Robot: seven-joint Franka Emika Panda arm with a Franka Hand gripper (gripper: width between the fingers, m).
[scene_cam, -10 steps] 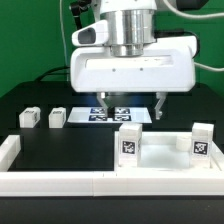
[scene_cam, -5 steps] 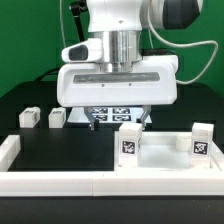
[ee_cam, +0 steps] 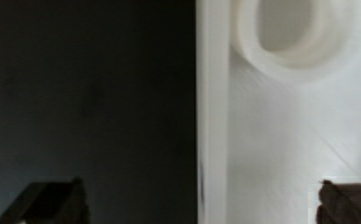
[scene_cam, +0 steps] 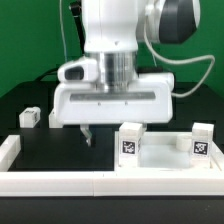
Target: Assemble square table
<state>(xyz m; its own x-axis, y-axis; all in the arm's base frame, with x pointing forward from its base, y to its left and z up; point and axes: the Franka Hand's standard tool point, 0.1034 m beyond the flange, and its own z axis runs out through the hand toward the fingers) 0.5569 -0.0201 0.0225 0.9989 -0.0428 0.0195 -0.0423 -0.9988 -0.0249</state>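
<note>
The square table slab (scene_cam: 163, 155) lies at the exterior view's right, with two tagged leg blocks (scene_cam: 130, 144) (scene_cam: 201, 141) standing on its near corners. My gripper (scene_cam: 112, 131) hangs low over the slab's left edge. It is open and empty. One finger (scene_cam: 87, 133) shows over the black table; the other is hidden behind the left leg block. In the wrist view the slab (ee_cam: 283, 130) with a round recess (ee_cam: 287, 40) fills one side. The gripper (ee_cam: 198, 205) straddles the slab's edge, and one fingertip (ee_cam: 52, 200) is over black table.
A loose leg block (scene_cam: 29, 117) lies at the exterior view's far left; a second (scene_cam: 54, 119) peeks out beside the gripper body. The low white border wall (scene_cam: 60, 181) runs along the front and left. The marker board is hidden behind the gripper.
The gripper has moved toward the exterior view's left and come lower, now covering the marker board and most of the second loose leg block. The slab and legs have not moved.
</note>
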